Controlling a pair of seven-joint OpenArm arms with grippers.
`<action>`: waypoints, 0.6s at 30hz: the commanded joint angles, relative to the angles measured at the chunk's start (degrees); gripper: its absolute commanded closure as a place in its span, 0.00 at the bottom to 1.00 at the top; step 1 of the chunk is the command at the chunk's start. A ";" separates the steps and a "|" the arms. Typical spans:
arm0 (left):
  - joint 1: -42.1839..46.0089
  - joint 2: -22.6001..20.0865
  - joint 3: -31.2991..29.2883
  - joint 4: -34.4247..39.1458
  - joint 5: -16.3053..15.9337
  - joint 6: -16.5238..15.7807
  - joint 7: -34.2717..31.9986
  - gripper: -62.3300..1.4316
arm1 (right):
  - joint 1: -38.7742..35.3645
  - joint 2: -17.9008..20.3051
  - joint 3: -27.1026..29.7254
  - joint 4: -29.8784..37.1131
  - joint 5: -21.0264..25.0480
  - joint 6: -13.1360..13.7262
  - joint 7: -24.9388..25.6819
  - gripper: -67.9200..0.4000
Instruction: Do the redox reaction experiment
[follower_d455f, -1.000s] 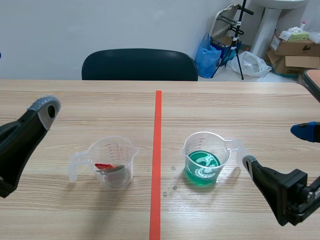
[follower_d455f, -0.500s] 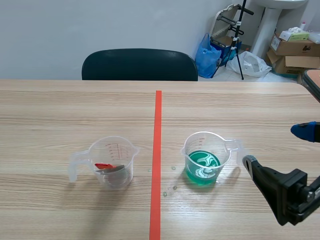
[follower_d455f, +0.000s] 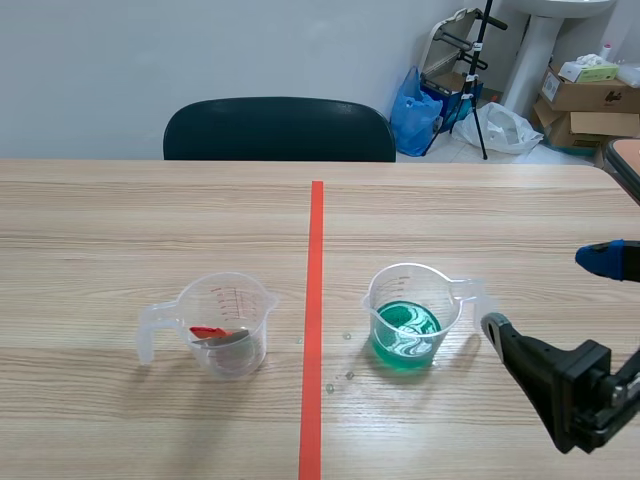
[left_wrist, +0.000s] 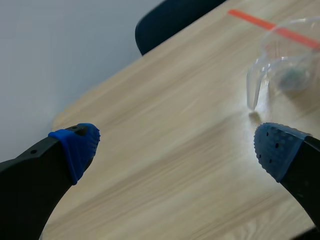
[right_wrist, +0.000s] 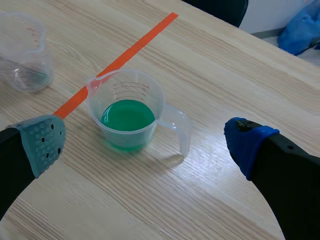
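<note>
The clear plastic beaker of green liquid (follower_d455f: 408, 322), just right of the orange-red tape line (follower_d455f: 315, 300) and ahead of the wide-open right gripper (right_wrist: 144, 141), seems light, thin and easy to spill, best held by its side handle (right_wrist: 179, 131); the left gripper (left_wrist: 175, 147) also stands open, and the red-grey thing (follower_d455f: 218, 335) in the other clear beaker (follower_d455f: 245, 300) is hard to identify.

obstacles: green-liquid cup (follower_d455f: 405, 318), clear cup (follower_d455f: 228, 322), well apart | passage: tabletop (follower_d455f: 285, 405) between them, along tape line (follower_d455f: 315, 280)

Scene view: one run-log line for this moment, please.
left gripper: open, empty | right gripper: open, beside green-liquid cup, not touching | other cup: red-and-grey piece inside | both upright
</note>
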 joint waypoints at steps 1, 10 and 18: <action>0.07 0.74 -0.04 -0.76 0.07 0.07 -3.06 0.00 | 2.08 0.83 0.04 0.85 0.07 0.74 1.07 0.00; 0.07 0.92 0.07 -5.99 1.81 -0.46 -10.14 0.00 | 13.14 5.40 -9.79 0.74 -3.63 8.02 1.05 0.00; 0.07 0.87 0.07 -5.97 2.19 -1.20 -11.13 0.00 | 28.13 5.64 -26.51 -4.92 -8.92 13.33 2.25 0.00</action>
